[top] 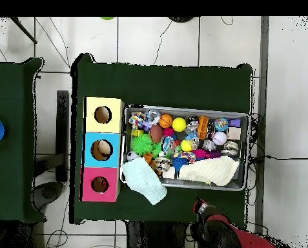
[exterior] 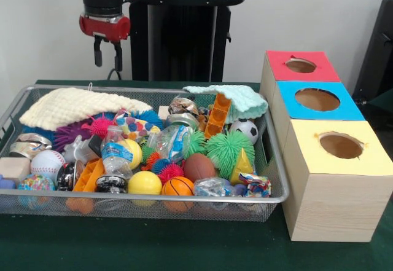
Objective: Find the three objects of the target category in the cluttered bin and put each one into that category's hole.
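Observation:
A wire mesh bin (exterior: 153, 202) is heaped with toys: a soccer ball (exterior: 247, 129), a green spiky ball (exterior: 228, 148), a brown football (exterior: 198, 166), a small basketball (exterior: 178, 186), a yellow ball (exterior: 145, 182), a baseball (exterior: 47, 163) and a crushed water bottle (exterior: 116, 151). To its right stands a wooden box with a red-topped hole (exterior: 300, 66), a blue-topped hole (exterior: 317, 99) and a yellow-topped hole (exterior: 341, 145). My gripper (exterior: 107, 54) hangs open and empty, low over the table behind the bin's back rim. From overhead the gripper (top: 200, 207) sits just outside the bin's rim (top: 182, 108).
A yellow knitted cloth (exterior: 73, 105) covers the bin's back left, and a mint cloth (exterior: 236, 96) drapes over its back right corner. An orange plastic toy (exterior: 216, 116) stands up in front of the mint cloth. Green table cloth (exterior: 184, 246) lies in front of the bin.

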Action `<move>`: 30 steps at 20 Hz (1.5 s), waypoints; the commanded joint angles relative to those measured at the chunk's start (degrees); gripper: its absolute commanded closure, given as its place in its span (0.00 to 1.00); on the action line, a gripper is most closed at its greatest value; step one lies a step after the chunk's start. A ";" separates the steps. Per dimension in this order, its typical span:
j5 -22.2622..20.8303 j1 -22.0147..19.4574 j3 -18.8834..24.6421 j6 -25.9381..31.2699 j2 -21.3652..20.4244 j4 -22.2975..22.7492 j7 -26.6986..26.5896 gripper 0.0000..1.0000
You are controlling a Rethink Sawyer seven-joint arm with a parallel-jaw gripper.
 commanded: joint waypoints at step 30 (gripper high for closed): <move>-4.35 -5.28 11.14 -2.28 4.40 -15.82 1.99 0.00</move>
